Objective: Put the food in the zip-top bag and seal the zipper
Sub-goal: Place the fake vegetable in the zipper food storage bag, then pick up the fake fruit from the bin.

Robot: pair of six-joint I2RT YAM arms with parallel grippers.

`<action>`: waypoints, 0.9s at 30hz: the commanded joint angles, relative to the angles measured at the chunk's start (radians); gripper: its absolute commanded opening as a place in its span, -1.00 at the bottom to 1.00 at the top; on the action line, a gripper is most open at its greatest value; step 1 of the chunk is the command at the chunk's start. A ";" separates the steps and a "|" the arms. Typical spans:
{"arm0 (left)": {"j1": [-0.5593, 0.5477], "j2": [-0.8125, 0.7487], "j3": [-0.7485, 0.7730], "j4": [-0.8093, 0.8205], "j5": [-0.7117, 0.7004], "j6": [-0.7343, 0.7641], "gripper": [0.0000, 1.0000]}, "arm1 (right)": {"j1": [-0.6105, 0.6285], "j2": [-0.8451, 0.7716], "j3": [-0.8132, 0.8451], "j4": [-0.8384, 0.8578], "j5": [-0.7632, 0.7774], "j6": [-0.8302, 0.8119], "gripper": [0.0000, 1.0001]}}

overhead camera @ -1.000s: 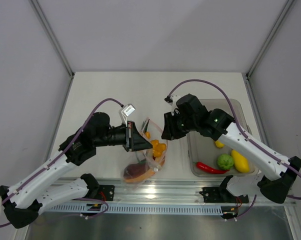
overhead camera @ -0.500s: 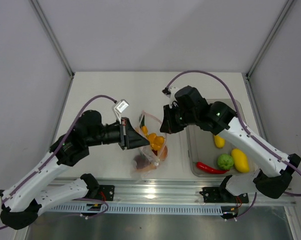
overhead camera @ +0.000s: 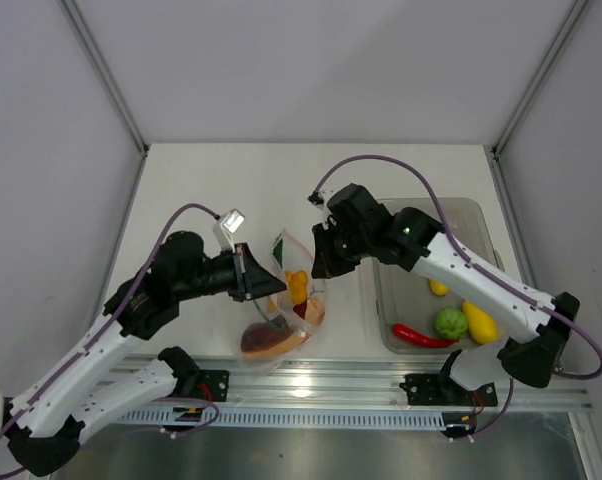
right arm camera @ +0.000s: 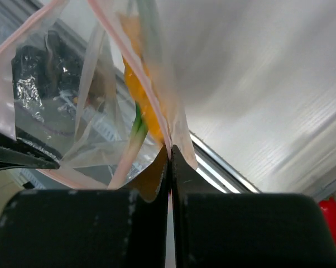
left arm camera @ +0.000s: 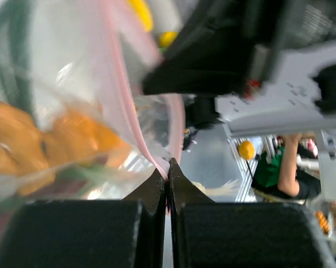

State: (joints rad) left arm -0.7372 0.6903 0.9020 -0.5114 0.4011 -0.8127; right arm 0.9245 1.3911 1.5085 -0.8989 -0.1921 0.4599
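Note:
The clear zip-top bag (overhead camera: pixel 293 305) hangs between my two grippers above the table's near edge. It holds orange chunks (overhead camera: pixel 297 286), a green stalk and a reddish-brown curved piece (overhead camera: pixel 264 338). My left gripper (overhead camera: pixel 272 287) is shut on the bag's pink zipper strip (left arm camera: pixel 127 106) at its left end. My right gripper (overhead camera: pixel 321 262) is shut on the strip (right arm camera: pixel 140 84) at its right end. In the right wrist view, orange food (right arm camera: pixel 139 95) and a green stalk (right arm camera: pixel 138 124) show through the plastic. The mouth gapes open between the two grips.
A rigid clear bin (overhead camera: pixel 478 232) stands at the right with two yellow lemon-like fruits (overhead camera: pixel 480 321), a green round fruit (overhead camera: pixel 451 323) and a red chili (overhead camera: pixel 419 336). The metal rail (overhead camera: pixel 311 385) runs along the near edge under the bag.
Both grippers have moved left and a little back with the bag. The bag still hangs at about the same height, with the reddish-brown piece sagging at its bottom.

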 commanded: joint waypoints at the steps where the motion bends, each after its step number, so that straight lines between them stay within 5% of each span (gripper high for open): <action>1: 0.067 0.011 0.082 -0.016 0.062 -0.039 -0.99 | 0.010 0.016 0.151 -0.049 0.088 -0.018 -1.00; 6: 0.065 -0.029 0.259 0.020 0.143 -0.088 -0.99 | 0.082 0.005 0.360 -0.114 0.082 0.016 -1.00; 12: 0.100 -0.013 0.115 -0.001 0.110 -0.071 -0.99 | -0.008 -0.026 0.148 0.066 -0.068 0.057 -1.00; 15: 0.139 0.034 0.094 -0.020 0.265 -0.117 -0.99 | -0.039 0.051 0.201 -0.068 -0.039 0.040 -1.00; 17: 0.096 -0.059 0.129 0.091 0.214 -0.144 -0.99 | 0.058 0.039 0.350 -0.115 0.051 0.020 -1.00; 19: 0.076 -0.104 0.231 0.016 0.089 -0.106 -0.99 | 0.066 -0.006 0.387 -0.109 0.054 0.051 -1.00; 22: 0.082 -0.069 0.252 -0.080 0.004 -0.010 -0.99 | -0.016 -0.021 0.259 -0.010 -0.112 0.054 -1.00; 24: 0.116 0.021 0.175 -0.111 0.069 -0.008 -0.99 | -0.110 0.012 0.105 0.038 -0.205 0.054 -1.00; 27: 0.099 -0.004 0.114 0.008 0.174 -0.080 -0.99 | -0.053 0.039 0.145 -0.017 -0.074 0.029 -1.00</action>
State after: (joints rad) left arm -0.6312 0.6613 1.0706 -0.5522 0.5053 -0.8654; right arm 0.8352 1.3823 1.6562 -0.9188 -0.2924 0.5030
